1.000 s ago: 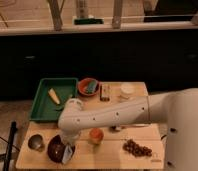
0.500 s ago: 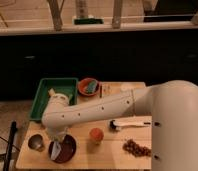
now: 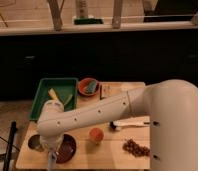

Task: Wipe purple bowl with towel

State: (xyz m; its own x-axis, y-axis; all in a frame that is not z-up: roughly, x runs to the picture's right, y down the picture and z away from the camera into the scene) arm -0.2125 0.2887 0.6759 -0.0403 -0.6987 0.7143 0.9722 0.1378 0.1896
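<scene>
A wooden bench (image 3: 117,157) is standing before dark cabinets and a pale counter in a dim room as the robot's white arm (image 3: 107,112) is spanning it from right to lower left. The gripper (image 3: 51,161) is hanging at the bench's front-left corner, just beside the purple bowl (image 3: 68,148), low at the frame's edge; it is closed and seems to be carrying something thin. The bowl is sitting near the front edge, between a metal cup (image 3: 34,142) and an orange ball (image 3: 95,134). A green tray (image 3: 42,95) is lying behind. A grey-white towel seems to be hanging from the gripper. The robot appears to be moving left off the bowl, with wiping seemingly under way. The next move is calling for cloth to be pressed into the bowl's hollow and swept around without shoving the cup.
</scene>
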